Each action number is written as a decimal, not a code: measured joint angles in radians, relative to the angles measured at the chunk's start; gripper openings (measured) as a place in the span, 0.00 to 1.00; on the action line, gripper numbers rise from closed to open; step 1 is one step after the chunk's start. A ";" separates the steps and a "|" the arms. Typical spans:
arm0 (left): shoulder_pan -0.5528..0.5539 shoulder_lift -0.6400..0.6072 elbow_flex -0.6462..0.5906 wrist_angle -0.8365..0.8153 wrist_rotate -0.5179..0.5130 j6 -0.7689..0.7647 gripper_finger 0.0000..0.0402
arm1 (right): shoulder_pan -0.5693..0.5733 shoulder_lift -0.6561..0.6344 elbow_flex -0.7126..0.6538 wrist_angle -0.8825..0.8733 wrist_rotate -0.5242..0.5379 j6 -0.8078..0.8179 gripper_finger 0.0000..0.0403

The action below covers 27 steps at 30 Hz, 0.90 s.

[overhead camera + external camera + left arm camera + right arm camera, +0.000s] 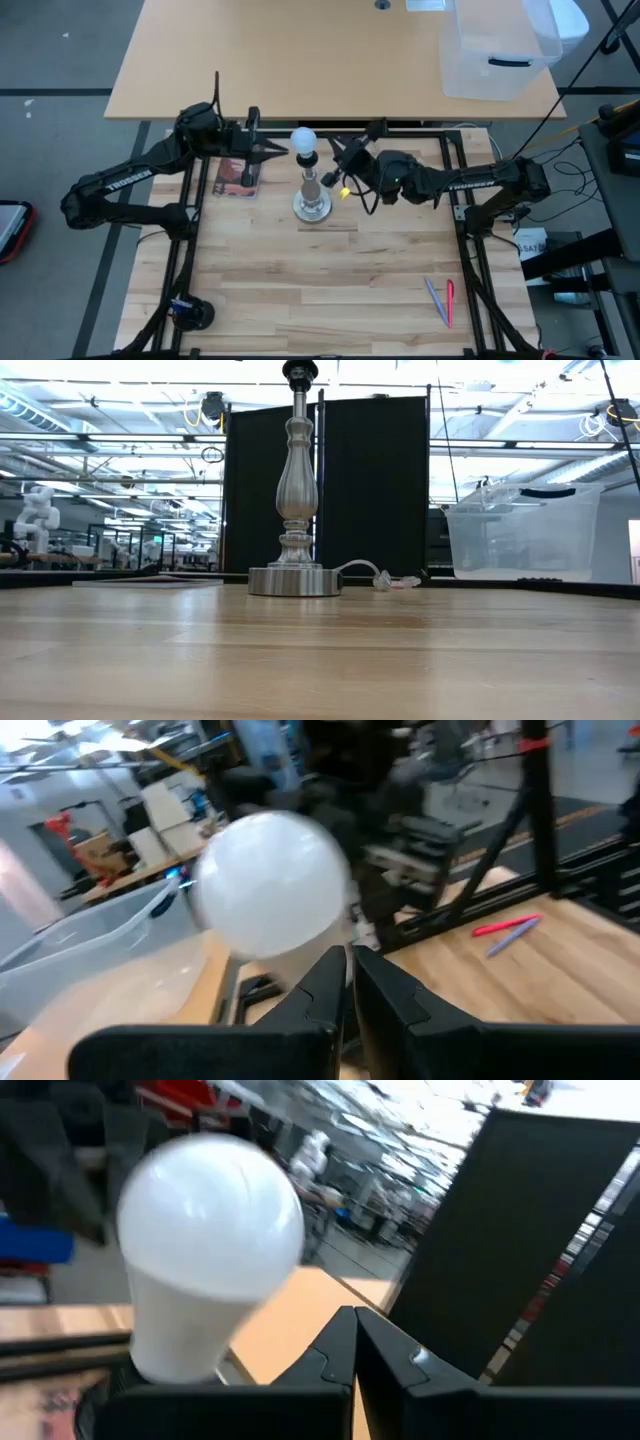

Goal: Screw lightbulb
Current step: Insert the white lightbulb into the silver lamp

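1. This is a robotics lab in a large open industrial hall.
2. Two dark robot arms are fixed to a black frame [455,190] around a wooden work table [320,280].
3. Bright strip lights and exposed ceiling beams [120,420] run overhead.
4. A white humanoid robot [35,510] stands among distant benches.
5. Black divider screens [375,480] and a clear plastic bin [520,530] stand behind.

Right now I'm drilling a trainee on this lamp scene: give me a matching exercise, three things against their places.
Things:
1. lightbulb
2. clear plastic bin
3. pens

Places:
A. on the far tan table
B. near corner of the wooden table, on the right arm's side
C. atop the lamp stand, between both grippers

Pairs: 1-C, 2-A, 3-B
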 joint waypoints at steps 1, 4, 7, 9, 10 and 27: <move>-0.010 0.001 0.000 0.003 0.002 0.000 0.07 | -0.011 0.000 0.000 0.014 -0.033 0.000 0.00; -0.036 0.000 0.000 0.023 -0.001 0.000 0.07 | -0.045 0.000 0.000 0.034 -0.127 0.011 0.00; -0.052 0.000 0.000 0.039 -0.003 0.000 0.07 | -0.077 0.000 0.000 0.037 -0.185 0.039 0.00; -0.055 0.000 0.000 0.053 -0.013 0.000 0.07 | -0.099 0.000 0.000 0.050 -0.254 0.066 0.00; -0.055 0.002 0.000 0.063 -0.023 -0.003 0.07 | -0.108 0.000 0.000 0.055 -0.290 0.081 0.00; -0.035 0.045 0.001 0.078 -0.090 -0.005 0.07 | -0.134 -0.001 0.001 0.038 -0.439 0.150 0.00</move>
